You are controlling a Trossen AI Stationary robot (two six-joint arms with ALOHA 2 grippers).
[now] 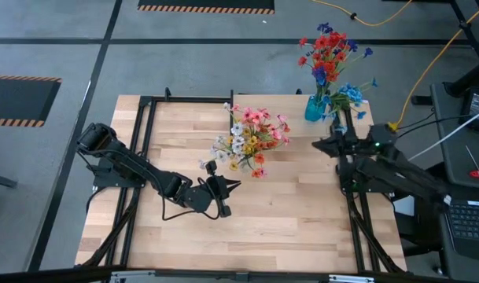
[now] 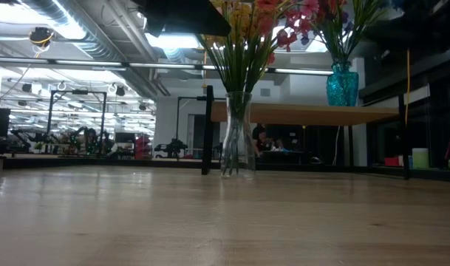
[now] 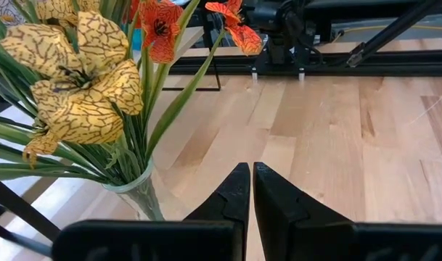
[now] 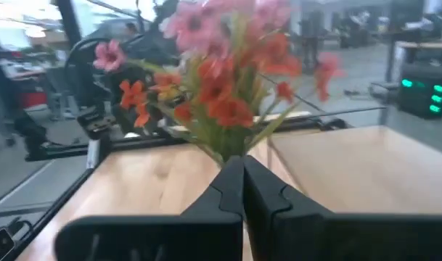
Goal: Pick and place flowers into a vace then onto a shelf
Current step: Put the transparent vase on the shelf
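Note:
A clear glass vase [image 2: 237,137] stands by its base on the tabletop, full of pink, yellow, white and orange flowers [image 1: 251,137]. In the left wrist view it is the vase [image 3: 137,192] with yellow and orange blooms [image 3: 75,80]. A teal vase [image 1: 316,108] with red and blue flowers [image 1: 327,51] stands on the shelf [image 2: 306,113] at the table's far right. My left gripper [image 1: 236,185] is shut, near-side of the clear vase and apart from it, as the left wrist view [image 3: 251,181] also shows. My right gripper [image 1: 315,144] is shut, to the right of the bouquet [image 4: 221,87], its fingertips [image 4: 242,170] pointing toward the flowers.
Black frame rails [image 1: 137,181] run along the table's left and right sides. The shelf's black post [image 2: 208,129] stands just left of the clear vase. Bare tabletop [image 1: 286,220] lies on the near side. A yellow cable [image 1: 428,71] and a keyboard [image 1: 467,220] lie off the table's right.

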